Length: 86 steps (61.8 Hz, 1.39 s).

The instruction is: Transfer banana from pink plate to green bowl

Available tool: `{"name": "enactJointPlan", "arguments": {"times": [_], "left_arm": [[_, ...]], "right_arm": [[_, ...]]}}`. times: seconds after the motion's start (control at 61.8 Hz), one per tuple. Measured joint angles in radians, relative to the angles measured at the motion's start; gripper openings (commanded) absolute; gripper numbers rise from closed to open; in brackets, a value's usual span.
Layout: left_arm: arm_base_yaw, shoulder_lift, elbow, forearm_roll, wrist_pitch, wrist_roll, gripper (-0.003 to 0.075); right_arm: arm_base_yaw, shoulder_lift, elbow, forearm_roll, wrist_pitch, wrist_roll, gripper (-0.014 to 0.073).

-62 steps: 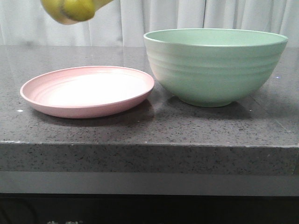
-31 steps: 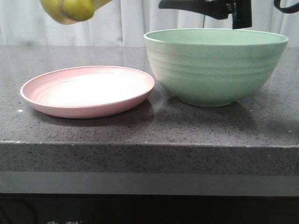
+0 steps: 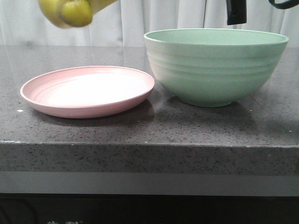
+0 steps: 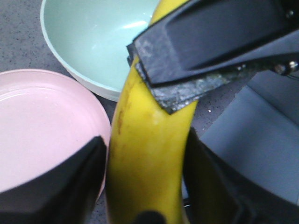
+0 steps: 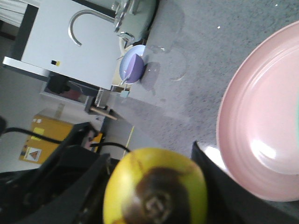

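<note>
Now banana [image 4: 147, 154] clamped between left end effector [image 4: 145, 186] fingers [image 4: 205, 42].

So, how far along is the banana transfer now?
Done: the banana is off the pink plate, which lies bare. In hand: the left gripper holds it raised above the plate. Left: carry it over the green bowl, whose visible inside is bare, and release it there.
</note>
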State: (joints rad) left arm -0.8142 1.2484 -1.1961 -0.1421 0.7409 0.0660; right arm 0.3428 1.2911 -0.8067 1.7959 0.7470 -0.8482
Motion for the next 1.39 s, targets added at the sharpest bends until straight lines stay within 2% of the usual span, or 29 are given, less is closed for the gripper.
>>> {"name": "enactJointPlan", "arguments": {"times": [0.049, 0.113, 0.308, 0.453, 0.583, 0.729, 0.923, 1.166, 1.392], "left_arm": [[0.000, -0.002, 0.000, 0.010, -0.008, 0.000, 0.0608], [0.000, -0.004, 0.000, 0.025, -0.018, 0.000, 0.0648], [0.000, -0.011, 0.000, 0.052, -0.020, 0.000, 0.0652], [0.000, -0.038, 0.000, 0.057, -0.020, 0.000, 0.0652], [0.002, -0.057, 0.000, 0.063, -0.020, 0.000, 0.0652], [0.043, -0.059, 0.000, 0.066, -0.007, -0.014, 0.0652], [0.079, -0.059, 0.000, 0.068, 0.000, -0.020, 0.0652], [0.079, -0.059, 0.000, 0.068, 0.000, -0.022, 0.0652], [0.079, -0.059, 0.000, 0.068, 0.002, -0.024, 0.0652]], "right_arm": [[0.000, 0.003, 0.000, -0.011, -0.023, -0.004, 0.0212], [-0.002, 0.003, 0.000, -0.017, -0.054, -0.006, 0.0212], [-0.017, 0.003, -0.027, -0.077, -0.085, -0.007, 0.0212], [-0.111, 0.003, -0.128, -0.166, -0.081, -0.007, 0.0212], [-0.243, 0.008, -0.259, -0.307, -0.075, -0.009, 0.0212], [-0.325, 0.052, -0.415, -0.522, -0.066, -0.011, 0.0212], [-0.278, 0.182, -0.531, -0.736, -0.048, -0.014, 0.0215], [-0.174, 0.312, -0.538, -0.926, -0.066, -0.014, 0.0232], [-0.154, 0.327, -0.538, -0.955, -0.086, -0.014, 0.0416]]}}
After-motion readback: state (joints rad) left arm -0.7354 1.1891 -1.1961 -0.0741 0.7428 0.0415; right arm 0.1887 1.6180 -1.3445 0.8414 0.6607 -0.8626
